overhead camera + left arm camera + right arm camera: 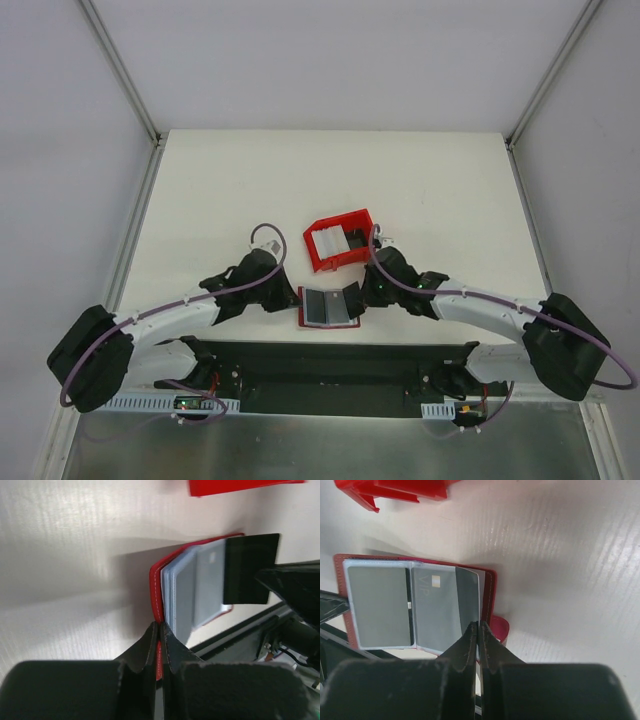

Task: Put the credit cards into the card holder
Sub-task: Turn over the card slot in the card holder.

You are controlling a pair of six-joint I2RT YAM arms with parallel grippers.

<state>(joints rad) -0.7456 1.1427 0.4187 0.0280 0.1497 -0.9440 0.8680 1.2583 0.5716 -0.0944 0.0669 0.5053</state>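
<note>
A: What's on the white table (220,200)?
B: A red bin (335,218) mid-table with whitish cards (328,243) inside. Just in front of it, nearer the arms, the red card holder (328,306) lies open.
A: And the grippers?
B: The left gripper (159,630) is clamped on the holder's left edge. The right gripper (477,630) pinches a dark card (250,567) at the holder's right side

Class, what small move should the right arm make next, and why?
Probably line the dark card up with a pocket of the card holder and start to slide it in: the right gripper pinches it, still outside the pockets, while the left gripper clamps the holder's opposite edge, steadying it.
</note>
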